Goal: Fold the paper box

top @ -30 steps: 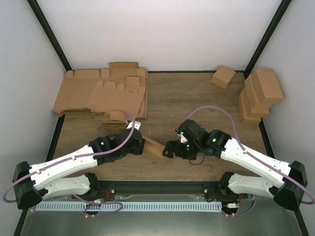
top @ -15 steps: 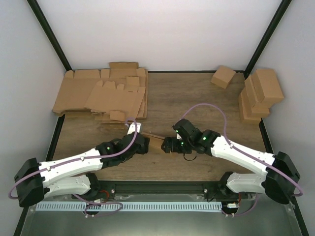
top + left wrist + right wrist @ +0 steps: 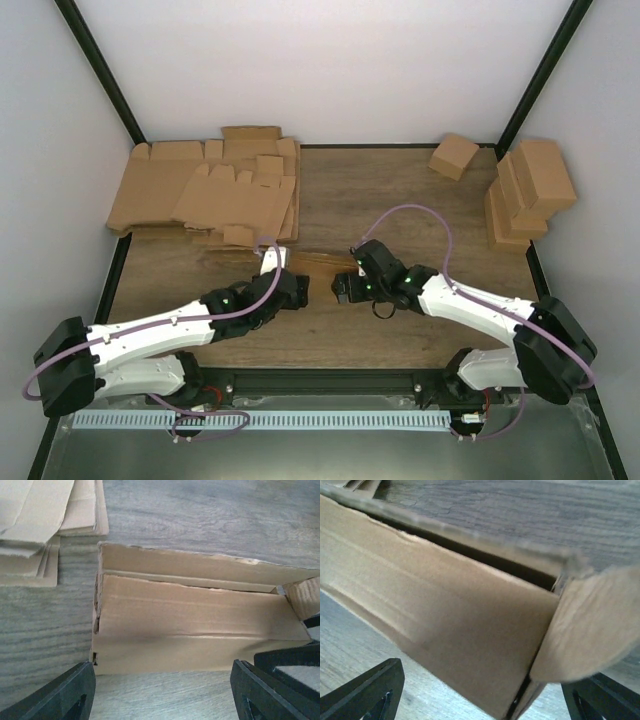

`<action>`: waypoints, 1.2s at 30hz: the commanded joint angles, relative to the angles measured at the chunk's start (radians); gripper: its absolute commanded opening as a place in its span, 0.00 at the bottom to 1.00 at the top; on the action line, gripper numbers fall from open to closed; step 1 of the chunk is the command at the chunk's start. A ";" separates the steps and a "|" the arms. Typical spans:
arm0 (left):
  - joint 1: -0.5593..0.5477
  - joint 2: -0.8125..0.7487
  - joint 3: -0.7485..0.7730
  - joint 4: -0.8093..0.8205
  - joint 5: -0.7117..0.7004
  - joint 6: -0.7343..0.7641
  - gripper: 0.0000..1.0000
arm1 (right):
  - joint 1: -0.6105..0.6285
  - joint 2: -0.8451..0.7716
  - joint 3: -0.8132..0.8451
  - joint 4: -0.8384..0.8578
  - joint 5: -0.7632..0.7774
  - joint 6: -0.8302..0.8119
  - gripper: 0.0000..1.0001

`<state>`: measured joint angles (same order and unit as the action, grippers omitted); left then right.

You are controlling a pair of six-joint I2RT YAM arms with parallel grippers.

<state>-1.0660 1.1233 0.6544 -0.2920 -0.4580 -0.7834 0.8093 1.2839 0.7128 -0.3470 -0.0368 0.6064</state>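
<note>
Paper box: a long, low piece of brown card [image 3: 318,260] lay on the wooden table [image 3: 400,200] near its middle front, between the two grippers, creased lengthwise and only partly folded up.
Box end: a rounded flap [image 3: 590,625] stuck out at one end, with a dark gap behind the near panel.
Left gripper: it [image 3: 293,290] sat at the box's left end, fingers [image 3: 55,695] spread wide. The box's near edge spanned the gap between them; whether they touched it I cannot tell.
Right gripper: it [image 3: 343,292] faced the box's right end, fingers [image 3: 360,695] also wide apart — nothing clamped.
Flat blanks: a stack of unfolded card [image 3: 215,195] lay at the far left.
Finished boxes: a pile [image 3: 530,190] stood far right, with one small box [image 3: 453,155] apart from it.
</note>
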 commanded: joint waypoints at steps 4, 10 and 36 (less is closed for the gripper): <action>-0.004 -0.048 -0.001 -0.119 0.022 -0.030 0.80 | -0.023 0.015 0.023 0.056 0.040 -0.102 0.90; -0.002 -0.155 0.060 -0.237 0.024 -0.011 0.89 | -0.023 -0.038 0.046 0.012 0.015 -0.124 1.00; 0.578 -0.040 0.114 -0.056 0.869 -0.161 0.98 | -0.405 -0.116 0.205 -0.213 -0.375 0.369 0.91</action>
<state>-0.4950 1.0813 0.8131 -0.4633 0.2886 -0.8333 0.4076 1.1675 0.9333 -0.5659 -0.3115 0.7727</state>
